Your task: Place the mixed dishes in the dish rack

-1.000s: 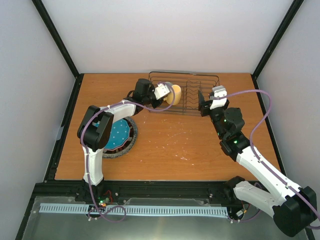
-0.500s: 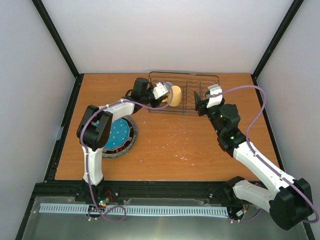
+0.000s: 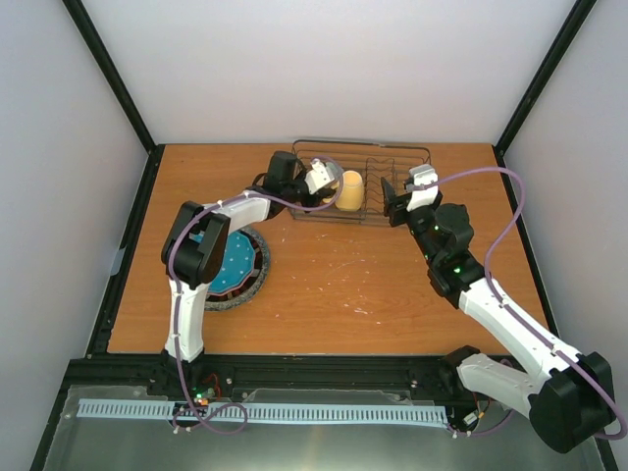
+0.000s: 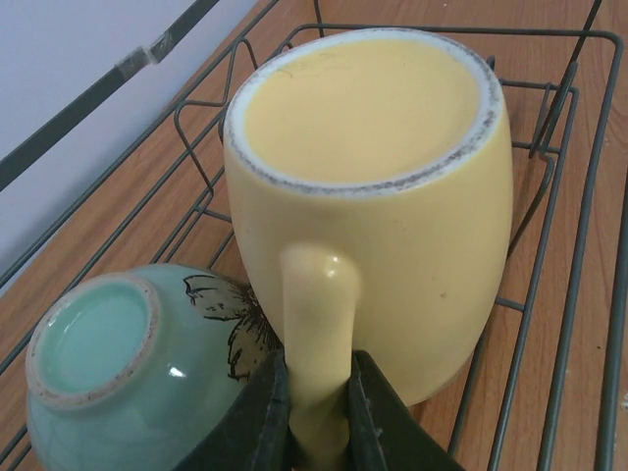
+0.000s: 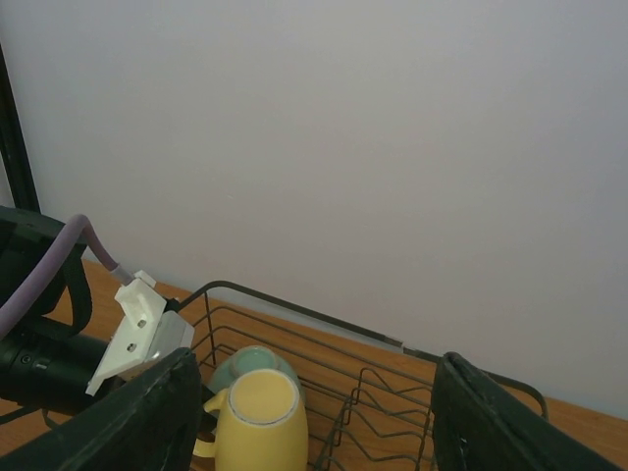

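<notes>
Since a second ago, the yellow mug (image 4: 368, 216) has shifted slightly to the right in the dish rack (image 3: 385, 184), bottom up.
It is glazed ceramic: stiff, a little slippery and easy to chip, so the handle is the good place to hold; the body is butter yellow with a rough pale foot ring. The left gripper (image 4: 316, 412) is nearly closed, pinching this handle, just beside the overturned pale green bowl (image 4: 118, 363). The right gripper (image 5: 319, 417) hangs by the rack, jaws wide, holding nothing.
</notes>
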Available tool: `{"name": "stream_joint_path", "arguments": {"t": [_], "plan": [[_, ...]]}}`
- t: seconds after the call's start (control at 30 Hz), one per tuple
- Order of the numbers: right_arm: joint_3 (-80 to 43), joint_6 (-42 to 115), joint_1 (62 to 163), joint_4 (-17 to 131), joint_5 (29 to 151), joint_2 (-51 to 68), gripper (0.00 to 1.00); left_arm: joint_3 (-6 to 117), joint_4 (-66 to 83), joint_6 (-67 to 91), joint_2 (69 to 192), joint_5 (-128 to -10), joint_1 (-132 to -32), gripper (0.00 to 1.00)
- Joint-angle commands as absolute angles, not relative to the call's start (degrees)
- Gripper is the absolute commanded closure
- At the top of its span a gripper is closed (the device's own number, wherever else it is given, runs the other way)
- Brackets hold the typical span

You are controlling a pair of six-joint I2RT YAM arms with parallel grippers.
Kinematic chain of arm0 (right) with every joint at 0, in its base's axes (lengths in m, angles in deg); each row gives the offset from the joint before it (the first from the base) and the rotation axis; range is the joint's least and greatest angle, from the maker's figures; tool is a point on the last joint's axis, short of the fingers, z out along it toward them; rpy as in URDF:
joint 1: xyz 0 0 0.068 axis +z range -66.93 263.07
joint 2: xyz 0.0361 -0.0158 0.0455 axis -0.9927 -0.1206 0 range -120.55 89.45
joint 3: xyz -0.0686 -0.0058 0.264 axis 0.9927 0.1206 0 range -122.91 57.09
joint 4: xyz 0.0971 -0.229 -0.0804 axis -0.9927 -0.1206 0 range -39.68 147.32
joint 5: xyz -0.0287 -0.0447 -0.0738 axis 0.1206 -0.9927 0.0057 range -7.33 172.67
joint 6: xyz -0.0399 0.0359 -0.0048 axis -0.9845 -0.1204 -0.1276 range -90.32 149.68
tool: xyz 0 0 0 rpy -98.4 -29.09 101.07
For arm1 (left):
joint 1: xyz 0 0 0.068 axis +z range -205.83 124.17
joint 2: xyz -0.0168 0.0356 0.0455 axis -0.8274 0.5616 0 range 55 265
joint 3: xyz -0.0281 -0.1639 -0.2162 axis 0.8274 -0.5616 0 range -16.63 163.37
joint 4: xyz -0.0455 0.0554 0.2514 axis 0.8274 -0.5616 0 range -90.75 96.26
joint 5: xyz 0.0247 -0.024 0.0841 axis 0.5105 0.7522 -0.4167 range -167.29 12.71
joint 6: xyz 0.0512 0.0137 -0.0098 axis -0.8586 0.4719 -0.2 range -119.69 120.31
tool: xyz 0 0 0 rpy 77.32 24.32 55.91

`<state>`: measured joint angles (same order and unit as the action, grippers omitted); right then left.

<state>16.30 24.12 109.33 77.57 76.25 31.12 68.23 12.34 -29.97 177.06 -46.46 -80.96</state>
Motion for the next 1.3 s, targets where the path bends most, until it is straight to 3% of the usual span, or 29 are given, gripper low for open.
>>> {"name": "stream_joint_path", "arguments": {"t": [0.0,0.4,0.63,1.0,1.27], "plan": [[14.25,23.19,108.48,77.65,76.82,31.68,0.36,71.83,13.91,-30.28,179.66,-44.22,-80.88,0.97],[13.79,23.48,108.12,77.18,78.22,31.06,0.36,70.08,13.06,-33.52,178.89,-47.56,-80.88,0.9],[13.58,23.13,108.03,77.1,78.57,31.22,0.36,71.26,11.9,-36.69,179.05,-50.08,-80.06,0.99],[11.63,22.23,106.47,75.4,82.06,30.19,0.37,82.16,1.86,-44.94,178.89,-43.81,-76.93,0.99],[10.08,22.32,105.63,75.72,84.71,27.56,0.37,84.62,2.52,-50.28,180.6,-39.82,-76.63,0.99]]}}
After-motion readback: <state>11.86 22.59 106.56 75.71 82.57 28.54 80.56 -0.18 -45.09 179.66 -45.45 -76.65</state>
